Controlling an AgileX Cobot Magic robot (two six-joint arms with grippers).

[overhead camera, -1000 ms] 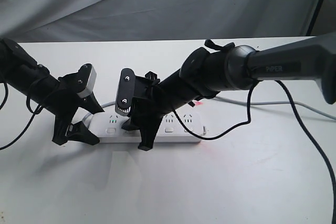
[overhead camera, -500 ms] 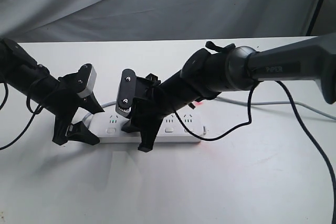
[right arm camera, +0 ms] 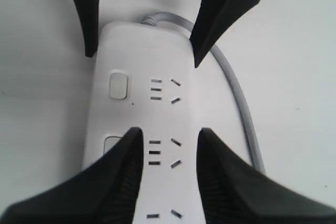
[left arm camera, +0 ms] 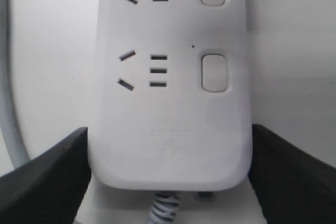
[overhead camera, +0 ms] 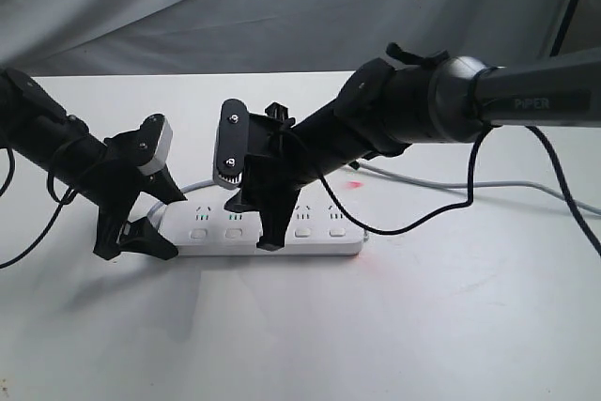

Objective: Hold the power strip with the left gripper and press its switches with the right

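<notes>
You are gripping the power strip [overhead camera: 319,234] at its nine-o'clock end with the left gripper [overhead camera: 167,224]. Your right gripper [overhead camera: 252,227], jaws parted, is hovering over the second socket group. The switches [overhead camera: 302,232] toward three o'clock are probably waiting.

I see the left arm [overhead camera: 56,143] stretched in low from the left edge, sloping down towards the middle, loose cables hanging off it. The left gripper [overhead camera: 172,224] points right with its jaws spread wide, one on the far side and one on the near side, each pressed against an edge of the power strip [left arm camera: 168,129]. The right arm [overhead camera: 526,100] reaches from the right across the centre, angled down and left. The right gripper [overhead camera: 254,223] aims downward, jaws parted, nothing between them. I can't tell whether its fingertips [right arm camera: 113,182] touch down.
</notes>
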